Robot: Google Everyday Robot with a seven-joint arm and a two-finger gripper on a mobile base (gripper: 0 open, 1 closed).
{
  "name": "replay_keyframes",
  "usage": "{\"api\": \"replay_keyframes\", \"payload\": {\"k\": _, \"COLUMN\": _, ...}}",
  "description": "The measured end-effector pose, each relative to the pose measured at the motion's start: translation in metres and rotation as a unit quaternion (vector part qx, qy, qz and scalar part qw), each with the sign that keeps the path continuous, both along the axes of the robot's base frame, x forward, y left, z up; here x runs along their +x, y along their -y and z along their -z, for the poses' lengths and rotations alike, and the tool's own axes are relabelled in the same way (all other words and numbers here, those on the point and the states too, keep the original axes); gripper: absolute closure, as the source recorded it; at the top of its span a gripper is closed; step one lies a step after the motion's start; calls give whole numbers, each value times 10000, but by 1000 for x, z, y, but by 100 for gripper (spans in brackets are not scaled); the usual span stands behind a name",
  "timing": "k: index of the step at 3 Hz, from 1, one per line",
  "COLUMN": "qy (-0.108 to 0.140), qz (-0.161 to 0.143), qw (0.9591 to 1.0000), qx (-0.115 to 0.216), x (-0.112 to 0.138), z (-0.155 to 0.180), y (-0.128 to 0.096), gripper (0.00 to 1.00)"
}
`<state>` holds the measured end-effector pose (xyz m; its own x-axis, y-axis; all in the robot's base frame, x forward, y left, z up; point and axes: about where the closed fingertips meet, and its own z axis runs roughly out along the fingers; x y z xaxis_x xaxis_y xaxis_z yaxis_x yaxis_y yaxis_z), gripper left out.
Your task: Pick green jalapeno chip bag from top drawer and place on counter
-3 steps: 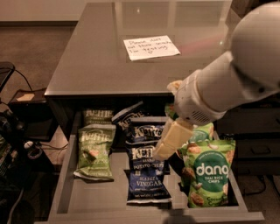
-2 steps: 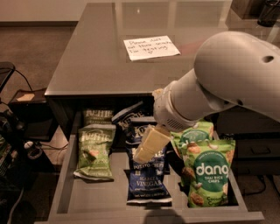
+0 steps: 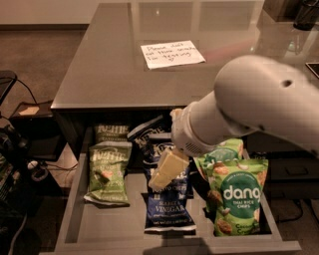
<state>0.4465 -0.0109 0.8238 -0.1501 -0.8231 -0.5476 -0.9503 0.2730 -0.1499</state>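
Note:
The light-green Kettle jalapeno chip bag [image 3: 108,171] lies in the left part of the open top drawer [image 3: 94,230], with a second light-green Kettle bag [image 3: 111,133] behind it. My gripper [image 3: 168,172] hangs over the drawer's middle, above the dark blue Kettle bags [image 3: 167,209], to the right of the green bag and apart from it. It holds nothing that I can see. The grey counter [image 3: 109,69] with the white handwritten note [image 3: 172,54] lies behind the drawer.
Two bright green "dang" rice chip bags [image 3: 237,199] stand in the drawer's right part, partly under my arm [image 3: 249,104]. Cables and dark equipment [image 3: 15,149] sit on the floor to the left. A dark object [image 3: 306,15] stands at the counter's far right.
My arm has swung left, and the gripper has moved from near the dang bags to over the dark blue bags in the drawer's middle.

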Motion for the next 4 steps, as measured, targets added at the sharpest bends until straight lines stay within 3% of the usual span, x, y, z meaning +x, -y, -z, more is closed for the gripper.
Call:
{"api": "replay_keyframes", "payload": {"k": 2, "qy": -37, "qz": -462, "qw": 9981, "qx": 416, "x": 30, "z": 67, "y": -68, "gripper": 0}}
{"api": "replay_keyframes", "payload": {"k": 4, "qy": 359, "qz": -1051, "qw": 9929, "qx": 439, "x": 51, "z": 102, "y": -132, "gripper": 0}}
